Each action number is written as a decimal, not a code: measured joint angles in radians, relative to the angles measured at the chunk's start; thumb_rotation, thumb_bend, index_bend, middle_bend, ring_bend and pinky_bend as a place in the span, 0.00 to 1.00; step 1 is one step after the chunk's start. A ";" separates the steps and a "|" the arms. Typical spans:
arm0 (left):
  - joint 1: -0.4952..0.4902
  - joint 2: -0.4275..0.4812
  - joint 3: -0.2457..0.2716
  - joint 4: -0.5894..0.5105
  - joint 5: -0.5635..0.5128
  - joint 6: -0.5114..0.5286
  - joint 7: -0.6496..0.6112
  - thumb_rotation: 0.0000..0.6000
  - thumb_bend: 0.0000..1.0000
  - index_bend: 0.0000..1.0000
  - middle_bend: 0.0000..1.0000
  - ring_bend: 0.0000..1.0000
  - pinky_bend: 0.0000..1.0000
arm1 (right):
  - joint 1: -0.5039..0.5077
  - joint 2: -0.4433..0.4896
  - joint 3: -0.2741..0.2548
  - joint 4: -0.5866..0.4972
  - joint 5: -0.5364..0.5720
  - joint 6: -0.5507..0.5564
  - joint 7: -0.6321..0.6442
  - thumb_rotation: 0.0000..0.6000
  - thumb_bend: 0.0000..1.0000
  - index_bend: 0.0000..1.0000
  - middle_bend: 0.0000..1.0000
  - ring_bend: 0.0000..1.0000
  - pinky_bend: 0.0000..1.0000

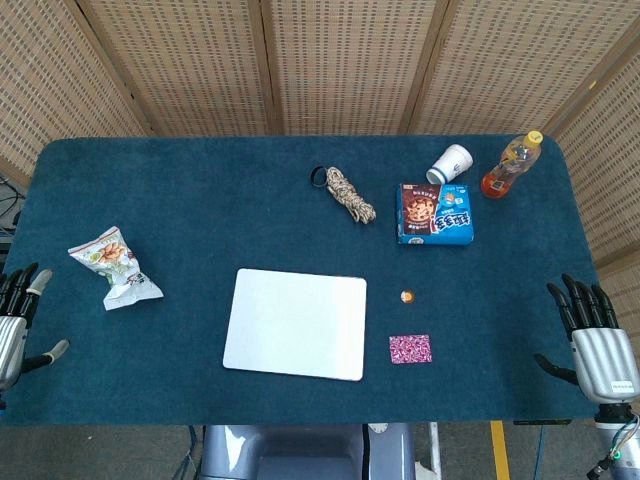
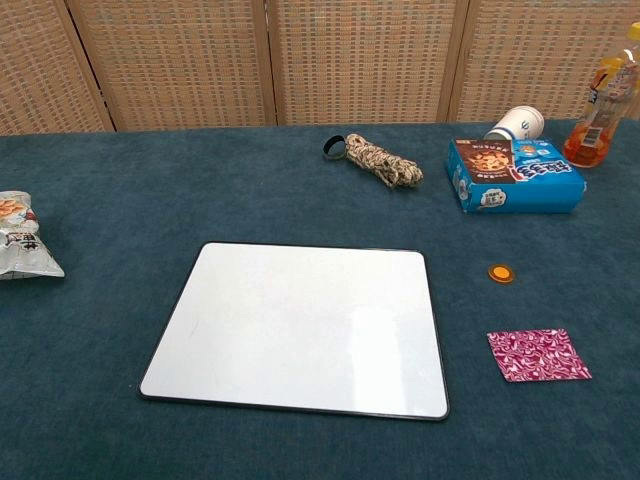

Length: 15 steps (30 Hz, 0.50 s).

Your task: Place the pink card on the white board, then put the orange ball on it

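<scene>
The white board [image 1: 296, 322] [image 2: 300, 327] lies flat near the table's front middle, with nothing on it. Just right of it lies the pink patterned card [image 1: 410, 349] [image 2: 538, 355]. The small orange ball [image 1: 407, 296] [image 2: 501, 273] sits a little behind the card. My left hand [image 1: 18, 318] hangs at the table's left front edge, fingers spread, holding nothing. At the right front edge my right hand [image 1: 592, 332] is likewise spread and empty. Neither hand shows in the chest view.
A snack bag [image 1: 115, 267] [image 2: 20, 236] lies at the left. Behind the board are a coiled rope [image 1: 347, 195] [image 2: 381, 161], a blue cookie box [image 1: 435, 213] [image 2: 515, 173], a tipped paper cup [image 1: 451, 163] [image 2: 517, 123] and an orange drink bottle [image 1: 511, 165] [image 2: 602, 103].
</scene>
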 measured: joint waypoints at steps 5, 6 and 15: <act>0.001 -0.001 -0.001 -0.002 -0.002 0.002 0.009 1.00 0.00 0.00 0.00 0.00 0.00 | 0.002 -0.001 -0.002 0.004 0.000 -0.007 0.000 1.00 0.00 0.00 0.00 0.00 0.00; 0.001 -0.002 -0.001 -0.002 -0.004 0.001 0.011 1.00 0.00 0.00 0.00 0.00 0.00 | 0.003 0.000 -0.005 0.004 -0.001 -0.013 0.002 1.00 0.00 0.00 0.00 0.00 0.00; 0.001 0.004 0.000 -0.018 0.005 0.005 0.009 1.00 0.00 0.00 0.00 0.00 0.00 | 0.064 0.077 -0.064 -0.053 -0.081 -0.151 0.106 1.00 0.00 0.02 0.00 0.00 0.00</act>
